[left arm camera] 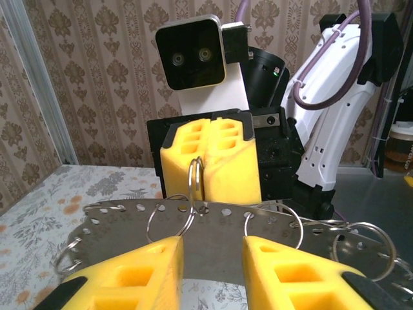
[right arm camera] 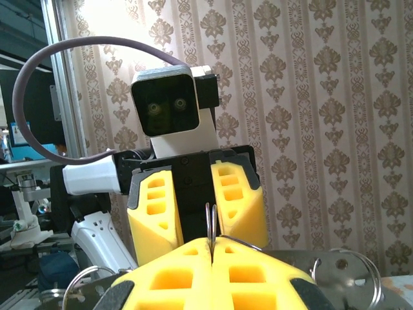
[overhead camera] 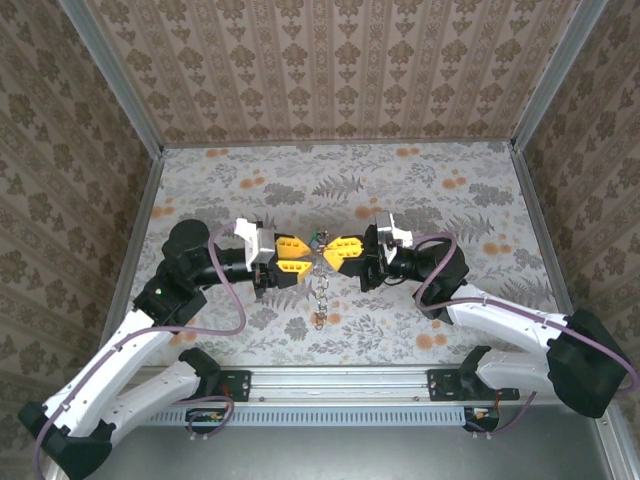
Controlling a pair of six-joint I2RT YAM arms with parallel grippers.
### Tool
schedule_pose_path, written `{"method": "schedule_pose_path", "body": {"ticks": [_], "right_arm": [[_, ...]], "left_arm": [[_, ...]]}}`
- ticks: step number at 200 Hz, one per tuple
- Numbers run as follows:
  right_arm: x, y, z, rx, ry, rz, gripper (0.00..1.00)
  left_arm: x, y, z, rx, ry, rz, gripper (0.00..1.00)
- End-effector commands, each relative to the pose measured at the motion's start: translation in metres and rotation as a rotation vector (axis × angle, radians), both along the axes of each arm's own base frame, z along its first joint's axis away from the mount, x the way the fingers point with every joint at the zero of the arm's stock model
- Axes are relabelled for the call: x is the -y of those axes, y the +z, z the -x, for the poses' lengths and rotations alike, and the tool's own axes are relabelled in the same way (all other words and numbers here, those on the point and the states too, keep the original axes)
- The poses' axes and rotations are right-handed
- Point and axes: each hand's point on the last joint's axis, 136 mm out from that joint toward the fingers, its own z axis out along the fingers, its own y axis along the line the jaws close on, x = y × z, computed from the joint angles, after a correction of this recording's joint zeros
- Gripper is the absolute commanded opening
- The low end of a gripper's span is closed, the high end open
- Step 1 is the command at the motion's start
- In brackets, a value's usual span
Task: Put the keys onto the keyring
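Honestly, the thin silver metal keyring (right arm camera: 210, 223) is the fiddly part here. The right gripper (overhead camera: 340, 252) has its yellow foam fingers (right arm camera: 193, 278) squeezed fully together on it, so the ring stands edge-on out of the seam, up in the air between the two arms. The left gripper (left arm camera: 211, 248) faces it with its fingers (left arm camera: 139, 274) only narrowly apart. A curved silver metal plate with punched holes (left arm camera: 116, 226) crosses that gap, and I can't tell whether they're actually clamping anything.

Several more wire rings (left arm camera: 169, 219) hang off that plate, and from above they look like a short metal chain (overhead camera: 320, 300) against the floral tabletop (overhead camera: 420, 190). A tiny green bit (overhead camera: 318, 237) sits right above the fingertips. It might be one of the keys, but it's too small to say.

My take on handling: all of this looks light, hard and slick. The ring is springy wire, so it'll likely twist or pop out of soft foam if it's pinched near its edge. I'd grip across the flat of the ring, deep in the pads, leaving the split end free. The rings on the plate are loose and will swing, so they're no good as a handle. The keys look best held by their plastic heads.
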Motion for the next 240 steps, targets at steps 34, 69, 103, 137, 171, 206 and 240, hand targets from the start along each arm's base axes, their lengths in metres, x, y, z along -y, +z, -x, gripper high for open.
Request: {"method": "schedule_pose_path", "body": {"ticks": [34,69,103,137,171,206,240], "right_arm": [[0.003,0.014,0.014,0.054,0.050,-0.052,0.00],[0.003,0.013,0.013,0.051,0.049,-0.051,0.00],[0.002,0.012,0.011,0.048,0.041,-0.052,0.00],[0.001,0.013,0.010,0.045,0.037,-0.055,0.00],[-0.002,0.007,0.003,0.024,0.020,-0.032,0.00],[-0.007,-0.022,-0.003,0.023,-0.080,0.200,0.25],[0.014,-0.046,-0.003,0.087,-0.229,0.430,0.31]], "left_arm": [[0.005,0.015,0.000,0.019,-0.040,0.050,0.31],[0.008,0.022,0.000,0.025,-0.065,0.071,0.31],[0.011,0.024,0.002,0.017,-0.091,0.072,0.26],[0.012,0.020,0.003,0.009,-0.103,0.062,0.13],[0.009,0.020,0.002,0.030,-0.081,0.048,0.00],[0.003,0.007,-0.007,0.050,0.009,-0.079,0.00],[0.001,-0.022,-0.018,0.062,0.065,-0.262,0.00]]}}
